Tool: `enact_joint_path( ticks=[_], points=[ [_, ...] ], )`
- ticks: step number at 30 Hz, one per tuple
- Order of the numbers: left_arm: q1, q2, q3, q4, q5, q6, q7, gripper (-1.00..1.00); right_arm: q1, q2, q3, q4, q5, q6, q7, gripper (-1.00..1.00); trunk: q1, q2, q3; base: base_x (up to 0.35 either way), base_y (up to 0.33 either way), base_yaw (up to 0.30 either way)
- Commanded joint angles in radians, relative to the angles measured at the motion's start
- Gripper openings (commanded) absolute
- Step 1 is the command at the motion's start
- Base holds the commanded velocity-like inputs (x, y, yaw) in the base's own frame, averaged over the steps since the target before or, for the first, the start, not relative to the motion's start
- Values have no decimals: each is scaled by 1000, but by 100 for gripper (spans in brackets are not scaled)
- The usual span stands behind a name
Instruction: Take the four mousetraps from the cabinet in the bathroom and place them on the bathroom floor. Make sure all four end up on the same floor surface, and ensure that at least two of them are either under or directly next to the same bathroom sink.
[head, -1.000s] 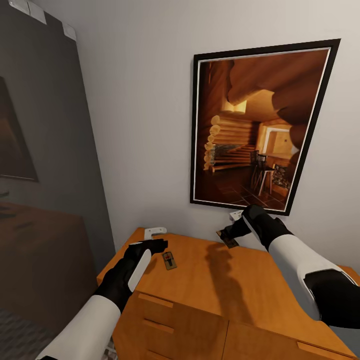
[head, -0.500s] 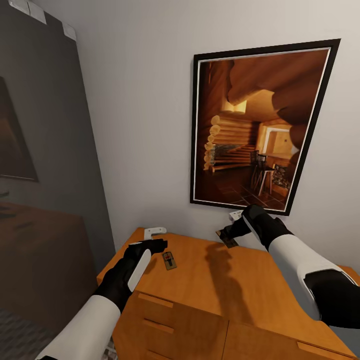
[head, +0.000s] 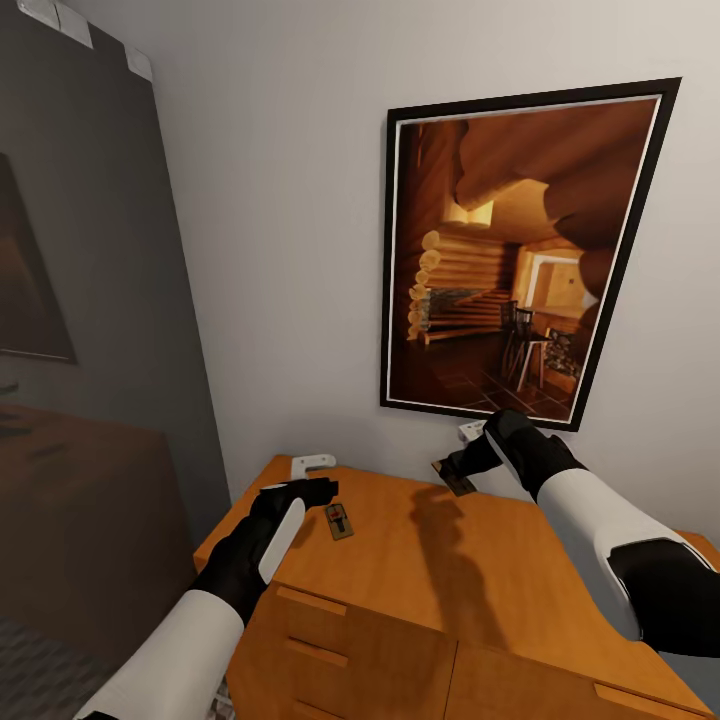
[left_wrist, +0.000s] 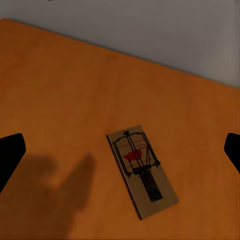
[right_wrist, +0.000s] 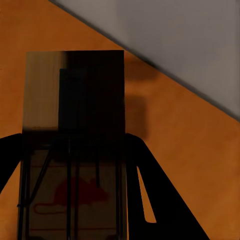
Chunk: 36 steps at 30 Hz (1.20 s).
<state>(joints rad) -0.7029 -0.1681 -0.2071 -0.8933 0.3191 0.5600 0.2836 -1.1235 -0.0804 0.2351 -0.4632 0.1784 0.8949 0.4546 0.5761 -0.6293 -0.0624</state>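
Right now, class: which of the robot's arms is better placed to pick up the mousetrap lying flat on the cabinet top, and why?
Left. The left gripper hangs open right beside the loose mousetrap on the cabinet, its fingers spread either side of it in the wrist view. The right gripper already grips another mousetrap.

No legible text, labels or numbers.

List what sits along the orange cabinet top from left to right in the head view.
Left gripper → small brown wooden mousetrap lying flat → second brown mousetrap held in the right gripper.
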Motion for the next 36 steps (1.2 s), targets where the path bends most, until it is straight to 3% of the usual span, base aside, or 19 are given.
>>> enact_joint_path(
  ticks=[1, 13, 17, 22, 36],
  points=[
    [-1, 0, -2, -2, 11, 3, 9, 100, -1, -1, 4, -2, 8, 3, 7, -100, 0, -2, -2, 0, 0, 0],
    [0, -4, 54, -11, 15, 0, 55, 100, -1, -2, 5, -2, 12, 3, 7, -100, 0, -2, -2, 0, 0, 0],
    [-1, -6, 58, -11, 15, 1, 134, 100, -1, -2, 5, -2, 13, 3, 7, -100, 0, -2, -2, 0, 0, 0],
    [0, -6, 60, -10, 19, -2, 294, 100, -1, -2, 5, -2, 15, 3, 6, -100, 0, -2, -2, 0, 0, 0],
    [0, -6, 58, -10, 26, -6, 379, 100, -1, -1, 4, -2, 15, 3, 6, -100, 0, -2, -2, 0, 0, 0]
  ],
)
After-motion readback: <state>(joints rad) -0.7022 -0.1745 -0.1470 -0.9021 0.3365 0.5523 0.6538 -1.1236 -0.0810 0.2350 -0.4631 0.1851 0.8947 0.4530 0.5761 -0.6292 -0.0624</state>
